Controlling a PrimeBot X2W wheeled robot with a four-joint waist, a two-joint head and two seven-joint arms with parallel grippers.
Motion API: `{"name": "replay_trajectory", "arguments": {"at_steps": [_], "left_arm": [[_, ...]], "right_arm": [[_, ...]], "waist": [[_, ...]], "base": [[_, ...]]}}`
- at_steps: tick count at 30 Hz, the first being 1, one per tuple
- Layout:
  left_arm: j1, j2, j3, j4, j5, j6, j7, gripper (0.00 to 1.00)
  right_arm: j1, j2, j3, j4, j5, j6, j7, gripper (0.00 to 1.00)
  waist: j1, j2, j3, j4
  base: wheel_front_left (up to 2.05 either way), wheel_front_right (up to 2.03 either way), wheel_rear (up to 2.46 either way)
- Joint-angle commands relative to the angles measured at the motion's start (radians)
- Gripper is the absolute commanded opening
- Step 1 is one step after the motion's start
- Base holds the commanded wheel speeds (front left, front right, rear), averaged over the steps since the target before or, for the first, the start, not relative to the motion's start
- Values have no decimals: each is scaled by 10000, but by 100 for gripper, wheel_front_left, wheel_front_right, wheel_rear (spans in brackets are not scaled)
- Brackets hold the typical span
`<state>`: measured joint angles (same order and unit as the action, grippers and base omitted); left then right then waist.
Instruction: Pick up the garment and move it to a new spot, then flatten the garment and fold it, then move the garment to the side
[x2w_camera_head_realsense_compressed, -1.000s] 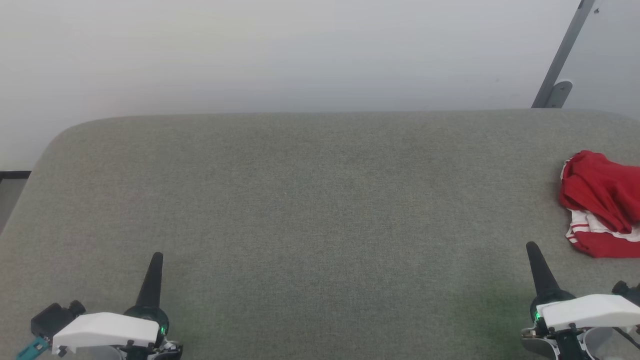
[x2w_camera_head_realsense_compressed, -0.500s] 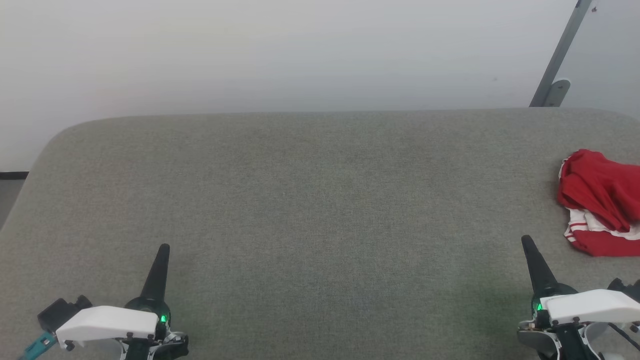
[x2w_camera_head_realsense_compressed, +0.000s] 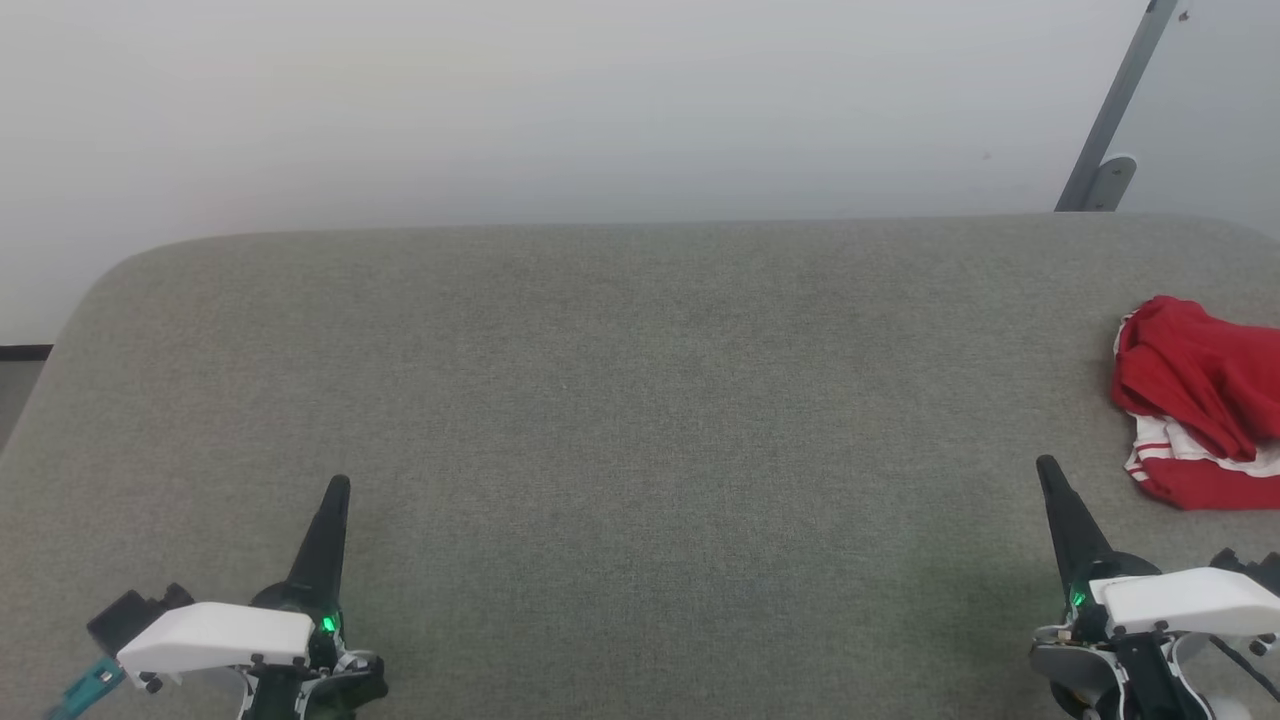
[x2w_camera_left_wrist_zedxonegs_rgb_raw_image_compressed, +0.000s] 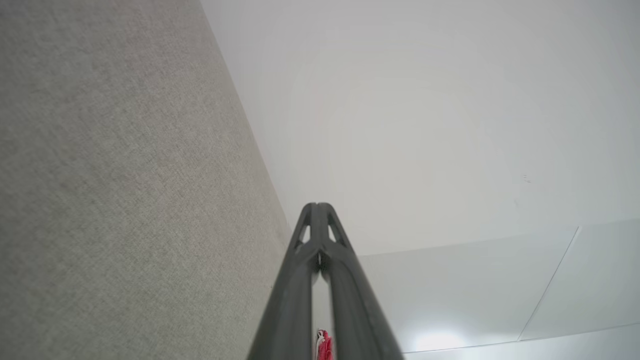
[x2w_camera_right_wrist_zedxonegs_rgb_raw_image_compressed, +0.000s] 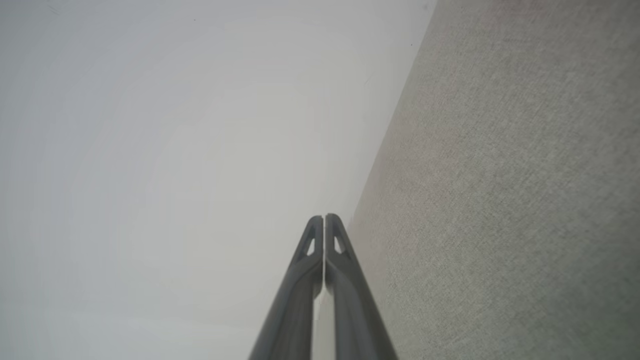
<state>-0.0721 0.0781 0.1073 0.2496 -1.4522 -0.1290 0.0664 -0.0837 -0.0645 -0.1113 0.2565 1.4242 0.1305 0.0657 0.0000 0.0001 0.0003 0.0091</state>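
The garment (x2w_camera_head_realsense_compressed: 1200, 400) lies crumpled at the right edge of the grey table (x2w_camera_head_realsense_compressed: 640, 400), bright red with white fabric and red-and-white striped trim along its near side. A sliver of the garment (x2w_camera_left_wrist_zedxonegs_rgb_raw_image_compressed: 323, 345) shows between the fingers in the left wrist view. My left gripper (x2w_camera_head_realsense_compressed: 340, 486) is at the lower left, shut and empty, far from the garment. My right gripper (x2w_camera_head_realsense_compressed: 1047, 466) is at the lower right, shut and empty, a short way to the near left of the garment. Both wrist views show the fingertips pressed together: left gripper (x2w_camera_left_wrist_zedxonegs_rgb_raw_image_compressed: 317, 206), right gripper (x2w_camera_right_wrist_zedxonegs_rgb_raw_image_compressed: 324, 218).
A pale wall rises behind the table's far edge. A grey metal strut (x2w_camera_head_realsense_compressed: 1110, 130) leans at the far right corner. The table's left corner is rounded, with a strip of dark floor (x2w_camera_head_realsense_compressed: 22, 352) beyond it.
Both grippers have moved a little forward over the table, away from its near edge. The garment lies as before; the camera has shifted slightly.
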Motion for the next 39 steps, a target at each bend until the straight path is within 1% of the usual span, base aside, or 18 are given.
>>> {"name": "replay_trajectory", "arguments": {"at_steps": [1,26,39], "left_arm": [[-215,-31,55,-69,-275,-25,61,0],[-432,-311,89,-60,-1644,-32,524,0],[-428,-304,86,-60,-1620,-32,513,0]], "right_arm": [[-121,18,-29,-102,253,3,70,0],[-295,173,-39,-143,1955,4,528,0],[-282,167,-36,-139,1904,4,519,0]], "waist": [[0,-1,1,-5],[0,-1,28,-91],[0,-1,28,-91]], "base": [[0,0,0],[0,0,0],[0,0,0]]}}
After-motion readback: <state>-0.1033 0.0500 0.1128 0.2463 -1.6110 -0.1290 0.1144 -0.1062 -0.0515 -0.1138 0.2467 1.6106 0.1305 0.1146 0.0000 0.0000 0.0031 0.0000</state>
